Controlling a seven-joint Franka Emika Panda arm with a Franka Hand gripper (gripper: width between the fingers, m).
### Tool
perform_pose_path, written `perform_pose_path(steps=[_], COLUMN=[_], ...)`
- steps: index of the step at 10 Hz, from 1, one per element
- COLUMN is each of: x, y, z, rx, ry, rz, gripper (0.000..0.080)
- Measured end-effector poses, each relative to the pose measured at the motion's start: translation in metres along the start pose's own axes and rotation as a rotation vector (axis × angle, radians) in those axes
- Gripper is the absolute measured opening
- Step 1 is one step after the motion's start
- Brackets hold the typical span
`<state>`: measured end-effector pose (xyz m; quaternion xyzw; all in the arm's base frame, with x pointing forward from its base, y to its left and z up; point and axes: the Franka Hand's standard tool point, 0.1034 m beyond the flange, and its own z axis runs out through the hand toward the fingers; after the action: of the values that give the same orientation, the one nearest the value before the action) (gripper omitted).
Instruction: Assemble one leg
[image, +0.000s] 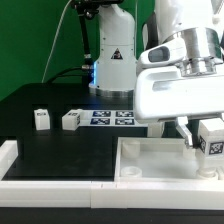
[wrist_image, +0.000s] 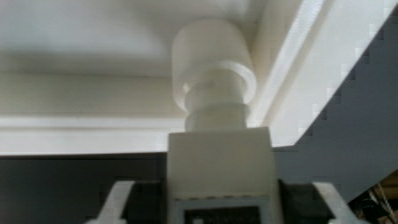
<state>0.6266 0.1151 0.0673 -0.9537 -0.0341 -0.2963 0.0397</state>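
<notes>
Just behind the long white bars at the front of the exterior view lies the white tray (image: 165, 168) with its raised rim, on the black table (image: 60, 150) at the exterior view's right. Over its right end hangs the gripper (image: 205, 133), its fingers (wrist_image: 128, 205) drawn in on the leg (image: 212, 141) — the white post sits clamped between them, its black-and-white tag facing the camera. In the wrist view the leg (wrist_image: 221, 110) runs away from the fingers, square near the grip and round at its far end. That end points into the tray beside the rim; whether it touches cannot be told. Farther back on the table, towards the exterior view's left, a second leg (image: 71, 120) and a third leg (image: 42, 119) stand near each other — neither held. Beside the second leg, the marker board (image: 112, 117) lies flat in front of the arm's base (image: 115, 65).
</notes>
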Motion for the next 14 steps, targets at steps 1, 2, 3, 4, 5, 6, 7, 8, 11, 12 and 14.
perform_pose_path(steps=[1,2,3,4,5,6,7,8,11,12,14], x=[-0.0033,-0.0050,-0.0053,-0.0059,-0.0059,-0.0087,-0.0087,-0.0085,-0.0121,-0.0125,-0.0128], y=[-0.0018,-0.0030,-0.0032,-0.0034,-0.0037,-0.0040,-0.0040,-0.0040,-0.0040,-0.0039,-0.0039], z=[0.0019,0.0028,0.0030,0.0035,0.0040,0.0058,0.0058,0.0056,0.0074,0.0076,0.0077], rx=[0.001,0.001,0.001,-0.001,-0.004,-0.006,-0.007,-0.006,-0.005,-0.005,-0.005], ry=[-0.006,-0.007,-0.006,-0.001,0.020,0.019,0.020,0.014,-0.020,-0.022,-0.023], rz=[-0.002,0.000,0.003,0.007,0.016,0.018,0.020,0.021,0.017,0.017,0.014], gripper=[0.0290,0.0290,0.0290,0.0290,0.0290,0.0290,0.0290,0.0290,0.0481,0.0611,0.0638])
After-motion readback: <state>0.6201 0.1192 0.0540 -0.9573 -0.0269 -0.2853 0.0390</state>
